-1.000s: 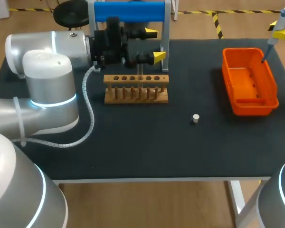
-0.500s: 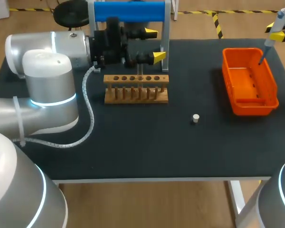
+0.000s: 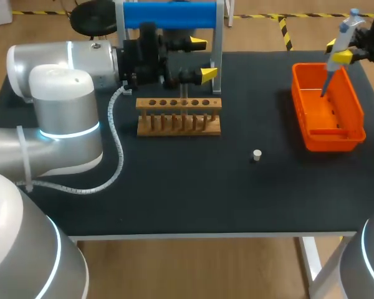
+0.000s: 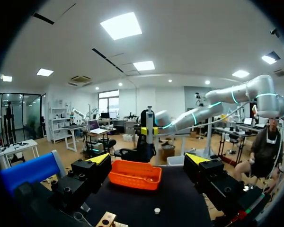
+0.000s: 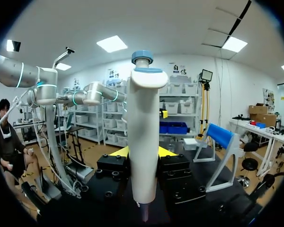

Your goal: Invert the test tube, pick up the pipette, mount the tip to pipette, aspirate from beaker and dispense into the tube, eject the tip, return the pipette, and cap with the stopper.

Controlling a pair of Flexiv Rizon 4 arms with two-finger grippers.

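1. My right gripper (image 5: 142, 153) was clamped on the pipette (image 5: 143, 118); the head view showed its lower end over the orange bin (image 3: 327, 140).
2. My left gripper (image 4: 148, 159) stood wide open and empty; ahead of it, the stopper (image 4: 156, 211) lay on the black table (image 4: 180, 198).

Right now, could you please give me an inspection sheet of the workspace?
Surface: black table.
Job's things: pipette held upright, its lower end over the orange bin; wooden test tube rack mid-table; white stopper alone between rack and bin; blue-topped stand at the back.
Clutter: nothing seen.
Grippers: right gripper shut on the pipette; left gripper open, just behind the rack.
Cables: white coiled cable trailing from the left arm across the table.
Surroundings: lab with shelves, a black stool and a seated person.
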